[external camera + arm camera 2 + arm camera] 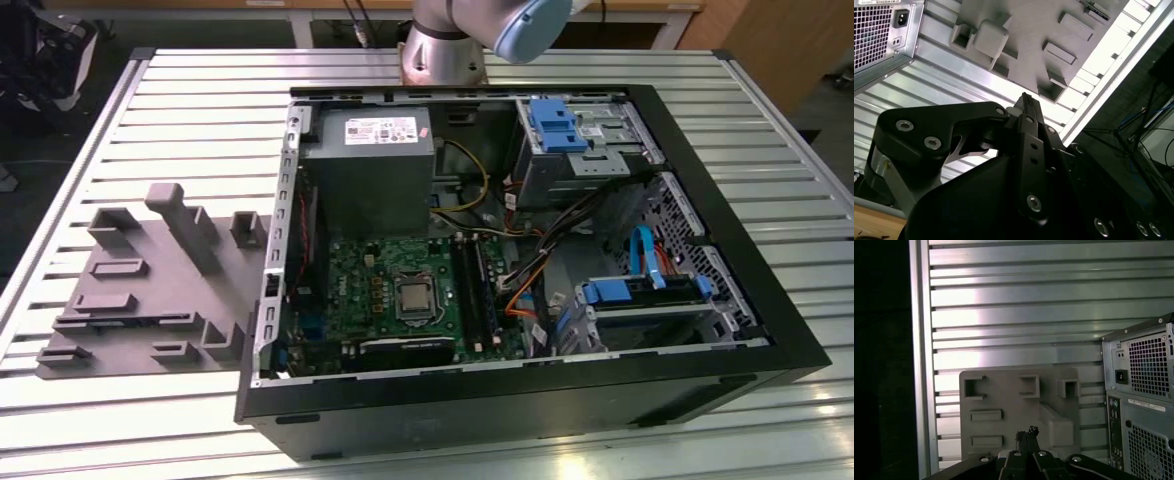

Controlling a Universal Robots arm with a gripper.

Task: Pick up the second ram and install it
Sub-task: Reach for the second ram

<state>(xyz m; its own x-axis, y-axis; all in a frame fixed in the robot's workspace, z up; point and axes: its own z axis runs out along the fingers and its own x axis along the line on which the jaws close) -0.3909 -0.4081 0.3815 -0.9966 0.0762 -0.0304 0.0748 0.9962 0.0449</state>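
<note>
We logged the gripper clenched, nothing seen in it, above the grey fixture tray, which sat beside the case, presumably for easy reach.

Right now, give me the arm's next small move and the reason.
Probably lower the gripper toward the grey fixture. In both wrist views the fingers are closed with nothing between them, and they point at that fixture from well above it, off to the side of the open computer case.
</note>
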